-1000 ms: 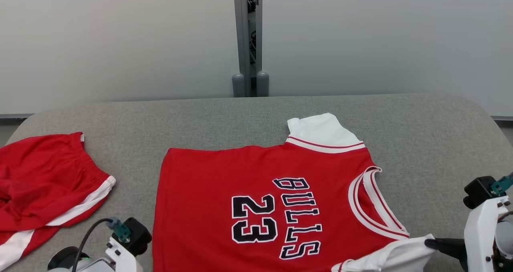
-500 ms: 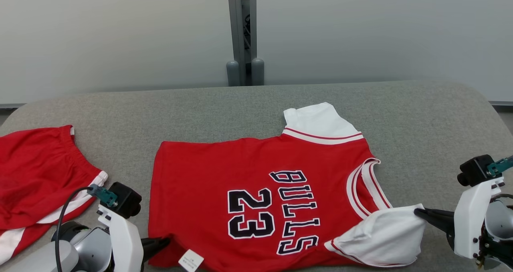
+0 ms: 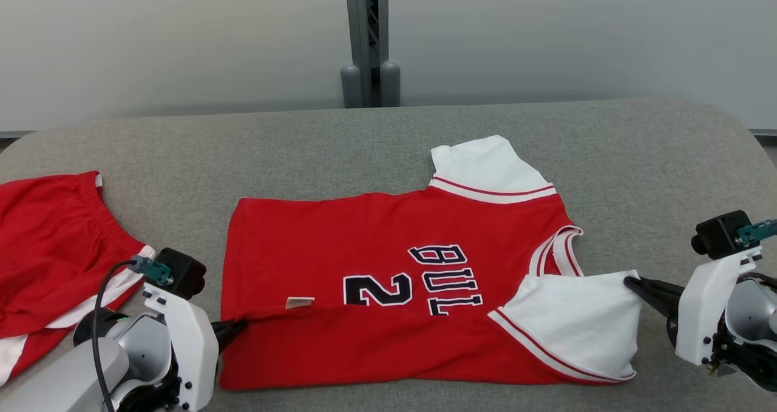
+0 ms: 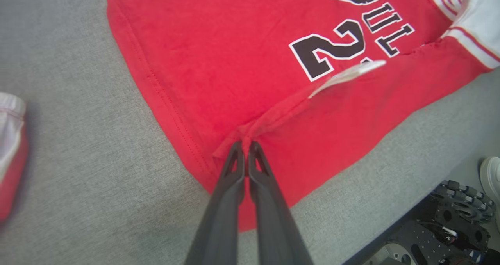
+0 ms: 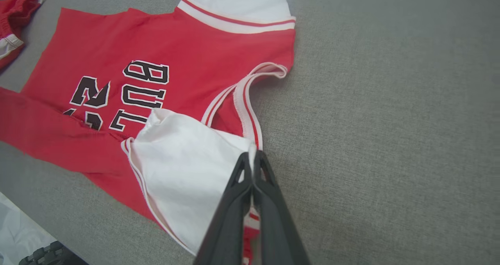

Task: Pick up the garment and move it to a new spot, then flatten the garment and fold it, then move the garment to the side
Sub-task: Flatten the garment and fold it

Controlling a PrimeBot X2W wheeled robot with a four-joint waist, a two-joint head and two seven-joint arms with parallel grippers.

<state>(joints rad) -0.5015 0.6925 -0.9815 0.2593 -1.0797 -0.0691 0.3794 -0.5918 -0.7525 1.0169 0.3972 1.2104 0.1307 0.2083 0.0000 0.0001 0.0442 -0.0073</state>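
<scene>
The garment (image 3: 340, 230) is a red jersey with white sleeves and black lettering, lying on the grey table (image 3: 637, 157). Its near long edge is folded over the lower half of the number. My left gripper (image 3: 240, 325) is shut on the near corner of the red hem (image 4: 244, 134). At the other end, my right gripper (image 3: 628, 280) is shut on the edge of the near white sleeve (image 5: 187, 167), which is lifted over the neckline. The far white sleeve (image 3: 485, 166) lies flat.
Red shorts with white stripes (image 3: 48, 248) lie at the table's left end, close to my left arm. A grey post (image 3: 364, 36) stands behind the table against a pale wall. Past the table's near edge in the left wrist view are the robot base (image 4: 449, 226) and a shoe (image 4: 491, 171).
Both grippers have carried the jersey's near edge away from me, folding it over the lower lettering; the small white label now lies on top. The camera has also tilted down.
</scene>
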